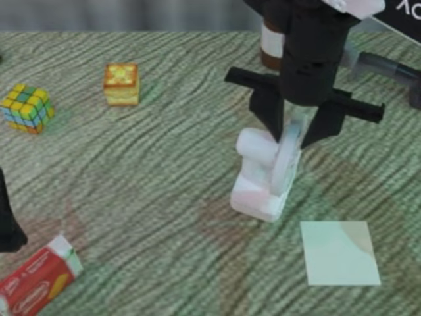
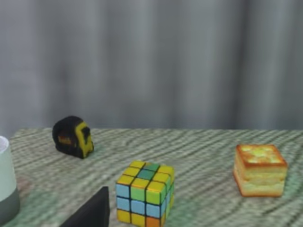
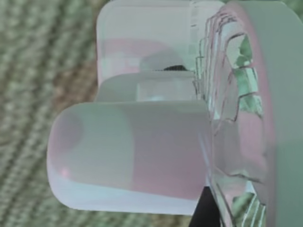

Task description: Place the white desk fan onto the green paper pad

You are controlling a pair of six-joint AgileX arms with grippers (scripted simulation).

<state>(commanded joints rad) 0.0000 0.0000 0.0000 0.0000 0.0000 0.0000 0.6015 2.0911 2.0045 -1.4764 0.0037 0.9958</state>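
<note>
The white desk fan (image 1: 263,178) stands upright right of the table's middle, its pinkish base (image 1: 253,196) on the table. My right gripper (image 1: 291,138) comes down from above and is shut on the round grille head (image 1: 288,161), one finger behind it by the motor housing (image 1: 256,146), the other in front. In the right wrist view the fan (image 3: 142,151) fills the picture, with one dark fingertip (image 3: 206,213) against the back of the grille. The green paper pad (image 1: 340,253) lies flat and bare at the front right, apart from the fan. My left gripper (image 1: 8,227) stays parked at the left edge, open.
A colourful puzzle cube (image 1: 27,108) and a toast-like block (image 1: 122,83) sit at the back left, and a red carton (image 1: 36,276) at the front left. A brown container (image 1: 270,47) stands behind the right arm. The left wrist view also shows a black-and-yellow tape measure (image 2: 73,137).
</note>
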